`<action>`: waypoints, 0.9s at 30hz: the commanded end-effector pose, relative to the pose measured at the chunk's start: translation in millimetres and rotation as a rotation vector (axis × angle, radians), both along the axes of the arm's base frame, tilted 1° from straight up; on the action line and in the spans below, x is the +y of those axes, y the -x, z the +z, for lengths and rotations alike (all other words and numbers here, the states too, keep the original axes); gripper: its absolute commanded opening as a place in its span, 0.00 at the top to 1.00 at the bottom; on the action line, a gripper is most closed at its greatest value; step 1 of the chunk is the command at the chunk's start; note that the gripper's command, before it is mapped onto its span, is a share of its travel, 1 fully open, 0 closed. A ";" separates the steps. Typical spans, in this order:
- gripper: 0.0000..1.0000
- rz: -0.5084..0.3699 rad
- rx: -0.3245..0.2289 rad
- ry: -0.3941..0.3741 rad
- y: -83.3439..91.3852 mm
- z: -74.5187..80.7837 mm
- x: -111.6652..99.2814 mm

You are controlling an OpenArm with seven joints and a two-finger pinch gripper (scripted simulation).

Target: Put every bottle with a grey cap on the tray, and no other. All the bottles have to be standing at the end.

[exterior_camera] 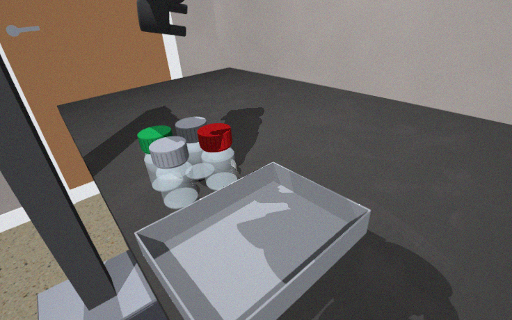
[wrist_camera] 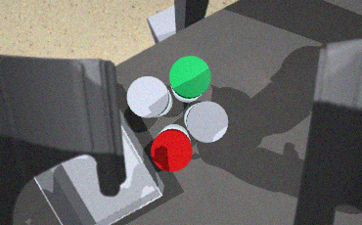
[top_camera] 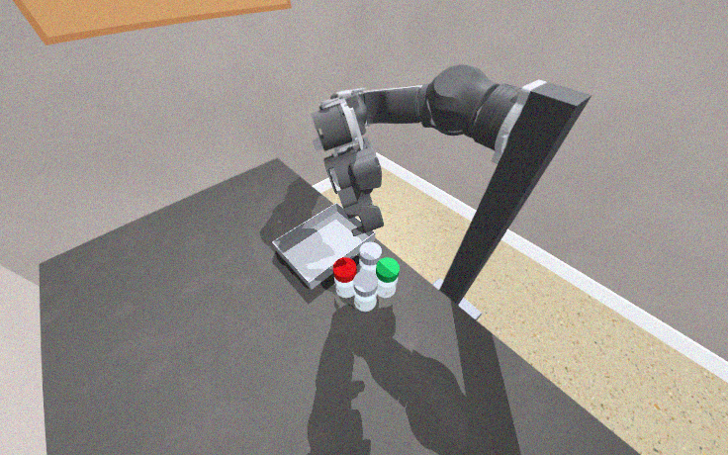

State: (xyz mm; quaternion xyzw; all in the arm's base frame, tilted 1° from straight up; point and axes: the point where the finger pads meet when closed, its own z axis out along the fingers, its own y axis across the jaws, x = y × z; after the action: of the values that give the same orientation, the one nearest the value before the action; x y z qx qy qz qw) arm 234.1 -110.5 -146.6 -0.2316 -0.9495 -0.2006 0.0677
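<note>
We are seeing the gripper [wrist_camera: 210,122] hanging part-open, apparently empty, above four standing bottles [wrist_camera: 188,114]; tray [wrist_camera: 142,188] at seven o'clock.

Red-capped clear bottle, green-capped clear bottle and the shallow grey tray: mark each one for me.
Red-capped clear bottle [exterior_camera: 214,136], exterior view, side of its cap.
Green-capped clear bottle [wrist_camera: 190,76], wrist view, top of its cap.
Shallow grey tray [exterior_camera: 325,188], exterior view, its far rim.
</note>
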 end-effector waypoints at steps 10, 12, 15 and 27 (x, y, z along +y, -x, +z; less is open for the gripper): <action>0.58 -0.001 -0.004 -0.001 -0.5 1.0 0.0; 0.58 -0.001 -0.004 -0.001 -0.5 1.0 0.0; 0.58 -0.001 -0.004 -0.001 -0.5 1.0 0.0; 0.58 -0.128 0.035 0.177 -20.3 -35.8 -14.4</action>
State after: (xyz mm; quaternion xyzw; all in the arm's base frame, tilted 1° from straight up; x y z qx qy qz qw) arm 251.0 -121.8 -181.6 -0.2904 -0.9468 -0.1251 0.0609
